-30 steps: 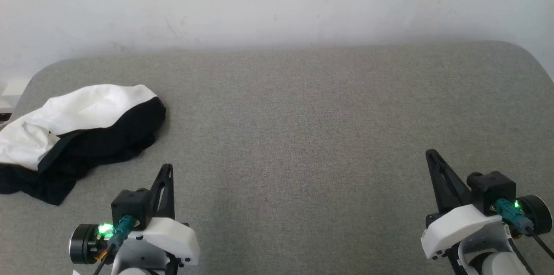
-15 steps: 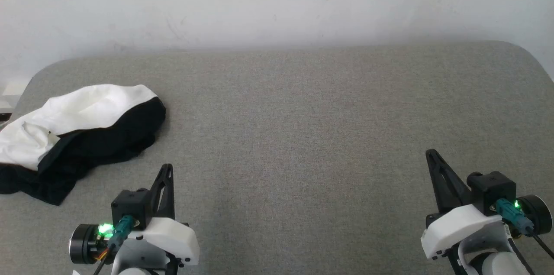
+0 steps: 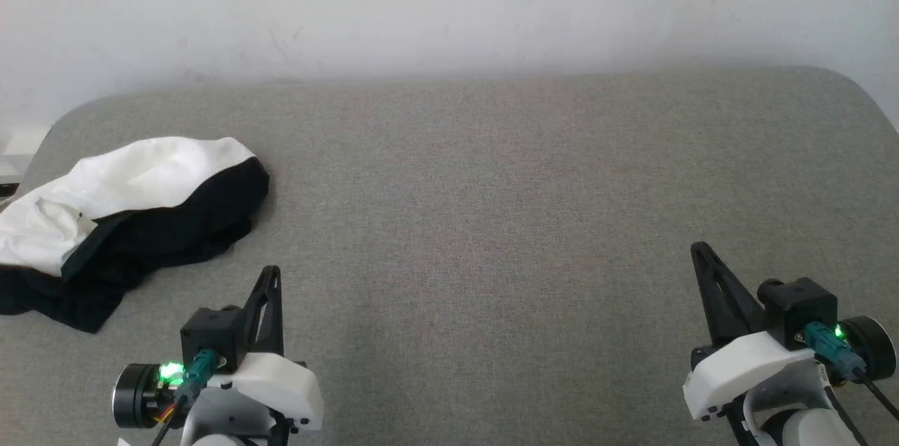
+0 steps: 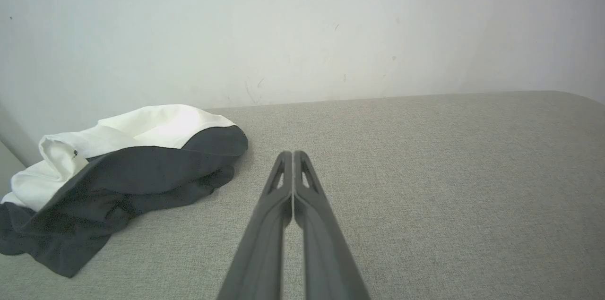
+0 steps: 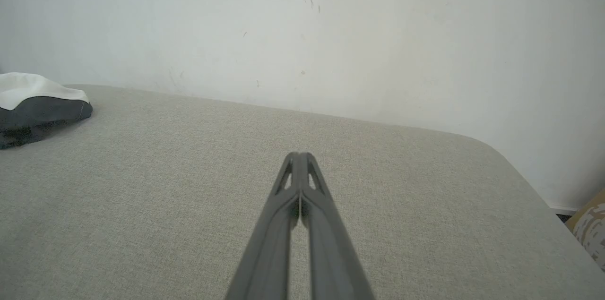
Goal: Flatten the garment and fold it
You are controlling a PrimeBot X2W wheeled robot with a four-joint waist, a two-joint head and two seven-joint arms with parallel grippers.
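Left gripper [image 4: 293,154], right gripper [image 5: 299,156]: jaws together, holding nothing. Shirt [image 4: 137,167] crumpled, left of left jaws, apart from them.

A plain indoor work room is shown, of the kind used for tests, though the exact sort of place cannot be told. A wide bench [image 3: 491,172], covered with grey woven cloth and made with rounded corners, is set directly against a white painted wall [image 3: 449,3]. Small scratches and dark marks are seen on this wall in both wrist views. At the right edge of the right wrist view, a brown-and-white patterned object [image 5: 591,229] is seen low beside the bench, and its nature cannot be told.
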